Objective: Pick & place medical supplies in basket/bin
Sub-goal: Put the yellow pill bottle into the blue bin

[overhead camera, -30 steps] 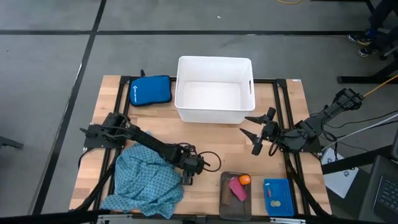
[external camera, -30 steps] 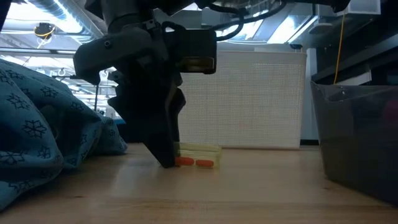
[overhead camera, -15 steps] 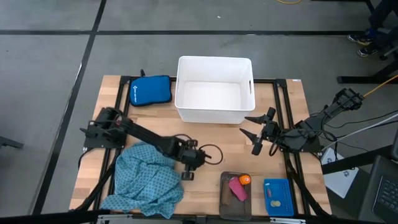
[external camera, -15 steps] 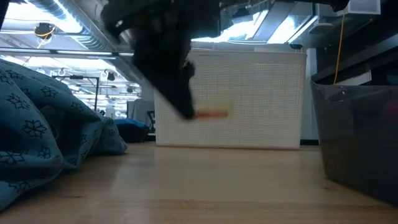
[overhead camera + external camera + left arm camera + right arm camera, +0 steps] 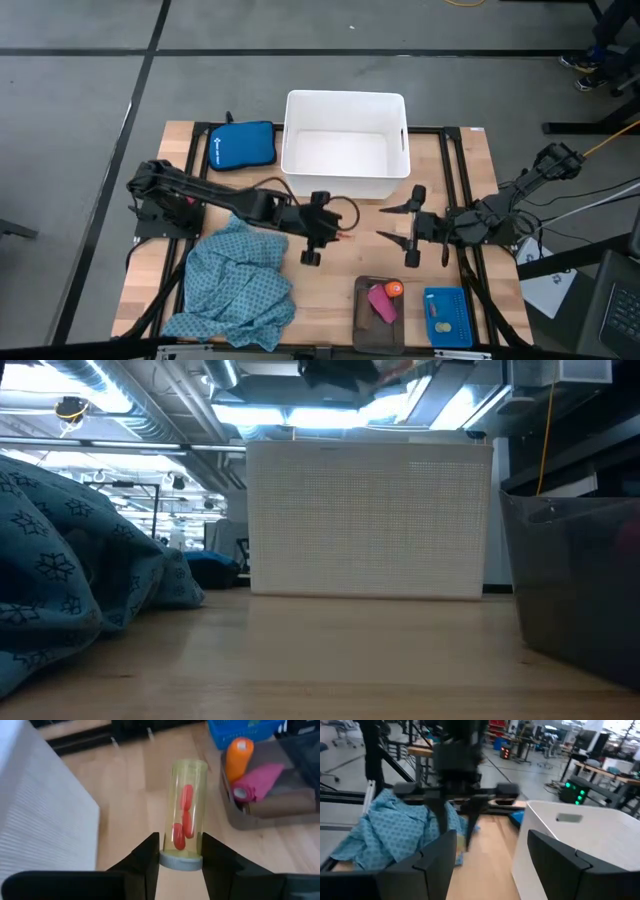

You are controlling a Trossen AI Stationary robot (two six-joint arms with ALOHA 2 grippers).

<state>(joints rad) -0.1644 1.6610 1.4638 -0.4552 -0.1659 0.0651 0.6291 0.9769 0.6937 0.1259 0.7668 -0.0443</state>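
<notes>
High view: the left gripper (image 5: pixel 322 222) hovers just off the 6 o'clock wall of the big white rectangular plastic tub (image 5: pixel 345 144). The right gripper (image 5: pixel 405 224), fingers spread, sits at its 3 o'clock. The teal-blue dotted cloth (image 5: pixel 236 286) lies at 7 o'clock of the left gripper.

Low view: cloth and tub show.

Left wrist view: the fingers (image 5: pixel 145 857) pinch a clear yellowish plastic vial of red capsules (image 5: pixel 185 814) by its grey cap.

Right wrist view: spread fingers (image 5: pixel 430 857) face the left gripper.
</notes>
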